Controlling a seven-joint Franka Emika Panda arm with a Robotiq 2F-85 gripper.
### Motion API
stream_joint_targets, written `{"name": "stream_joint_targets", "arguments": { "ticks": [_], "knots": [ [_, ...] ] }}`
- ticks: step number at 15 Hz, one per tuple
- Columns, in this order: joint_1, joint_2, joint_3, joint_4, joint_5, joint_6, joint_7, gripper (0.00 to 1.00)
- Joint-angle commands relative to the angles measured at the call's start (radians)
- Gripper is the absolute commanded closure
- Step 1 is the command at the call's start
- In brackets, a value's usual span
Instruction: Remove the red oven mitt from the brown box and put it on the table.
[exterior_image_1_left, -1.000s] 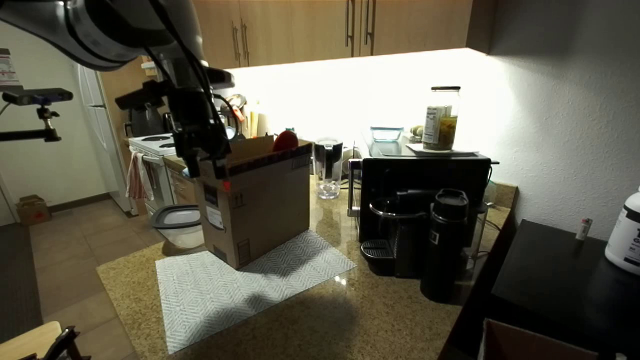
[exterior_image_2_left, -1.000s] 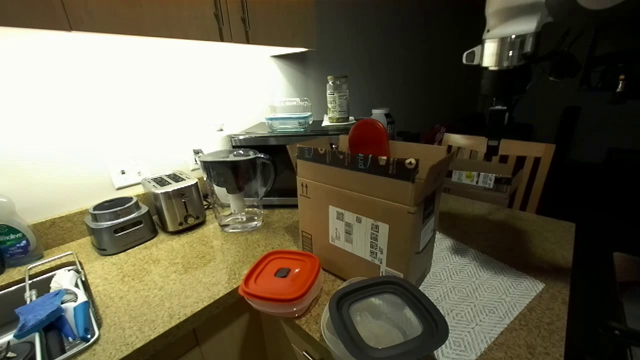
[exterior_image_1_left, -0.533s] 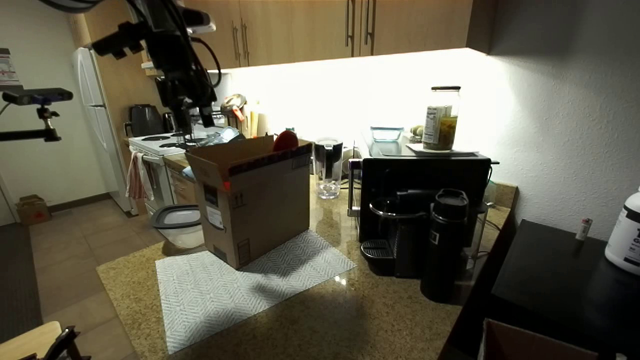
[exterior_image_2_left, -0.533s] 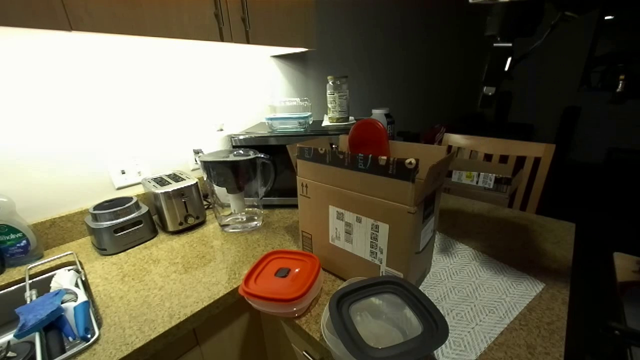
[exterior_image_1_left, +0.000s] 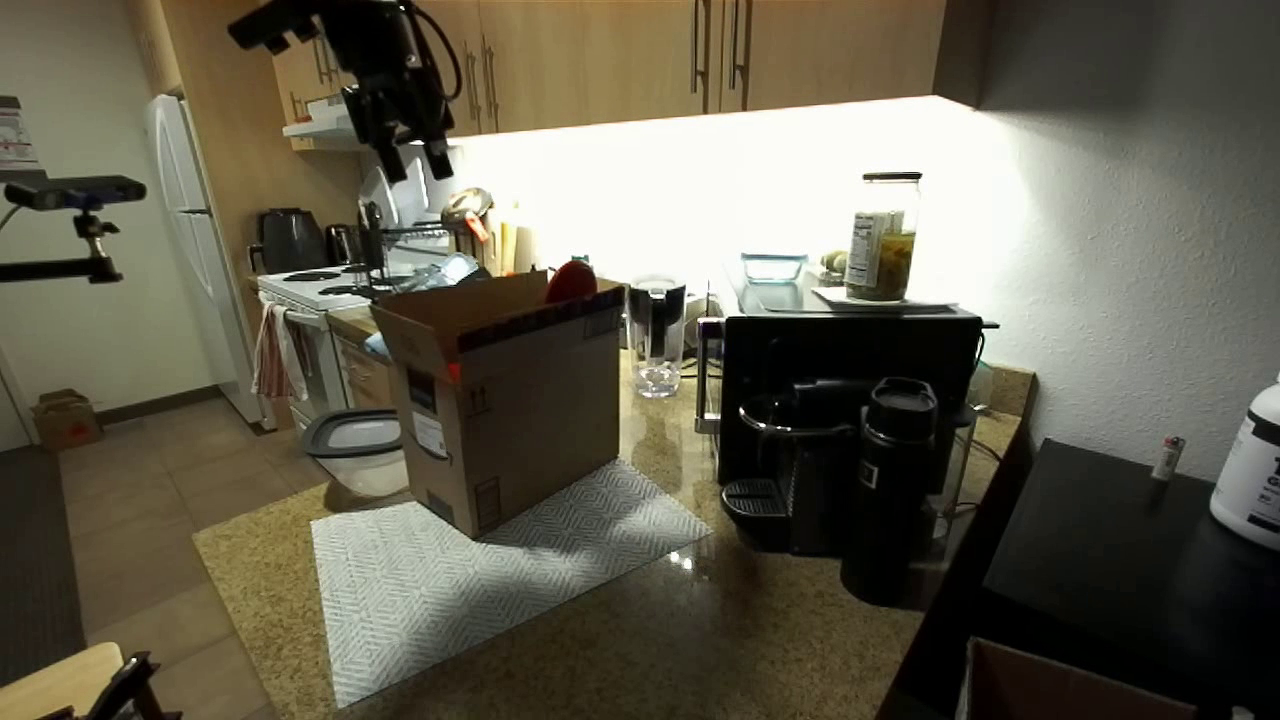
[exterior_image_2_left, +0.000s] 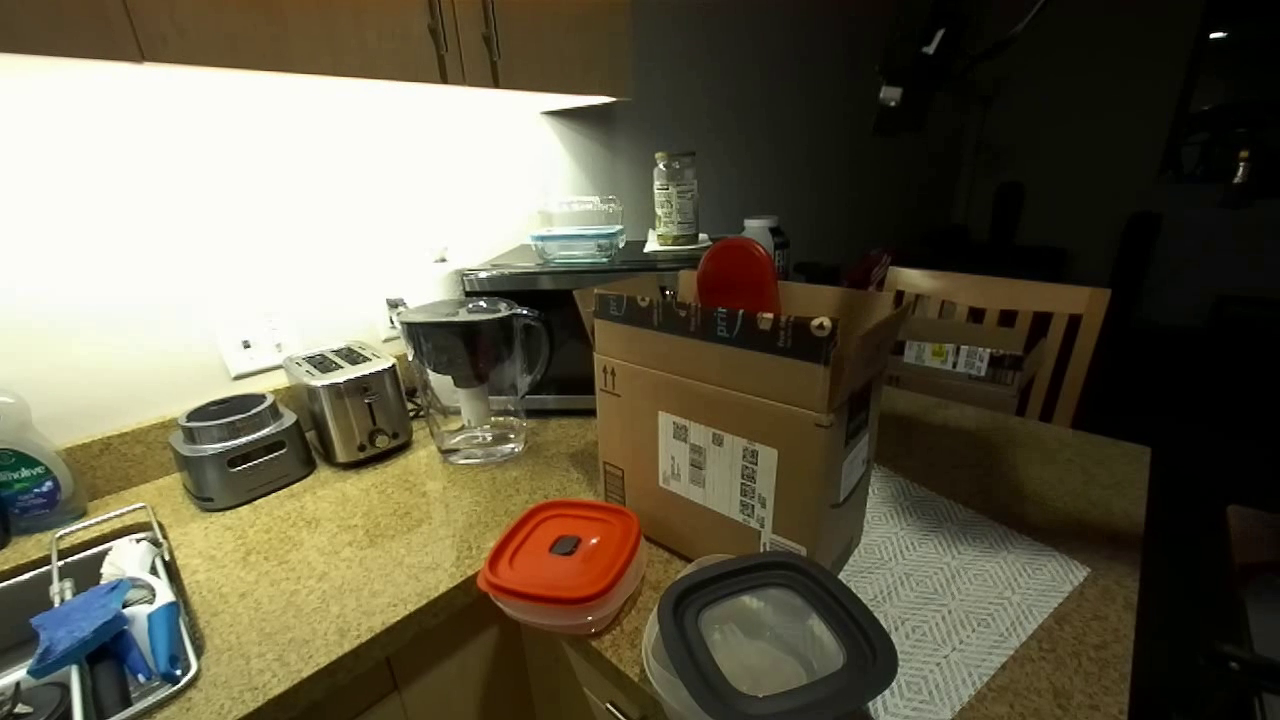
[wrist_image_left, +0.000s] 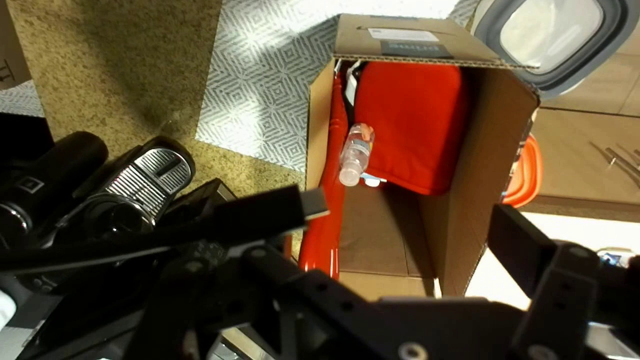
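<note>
Speckled tan-brown stone-like countertop (exterior_image_1_left: 600, 650), partly under pale grey diamond-patterned cloth mat (exterior_image_1_left: 470, 590). Upright, at least partly on mat: tall brown cardboard box (exterior_image_1_left: 530, 420). Beside box: clear plastic red-lidded container (exterior_image_2_left: 562, 565), clear plastic grey-lidded container (exterior_image_2_left: 775, 640). In row: clear dark-lidded pitcher (exterior_image_2_left: 474, 370), boxy silver toaster (exterior_image_2_left: 350, 402), grey round-topped appliance (exterior_image_2_left: 240, 450). Close together: black coffee machine (exterior_image_1_left: 805, 495), tall black cylinder (exterior_image_1_left: 885, 500), boxy black oven (exterior_image_1_left: 850, 350).
</note>
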Motion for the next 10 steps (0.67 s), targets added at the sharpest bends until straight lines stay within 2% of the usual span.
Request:
{"name": "stream_joint_targets", "arguments": {
  "ticks": [1, 5, 10],
  "knots": [
    [-0.001, 0.114, 0.020, 0.144, 0.009, -0.063, 0.074, 0.00],
    [0.003, 0.189, 0.029, 0.231, -0.025, -0.061, 0.132, 0.00],
    [0.007, 0.256, 0.027, 0.287, -0.120, -0.020, 0.178, 0.00]
  ]
}}
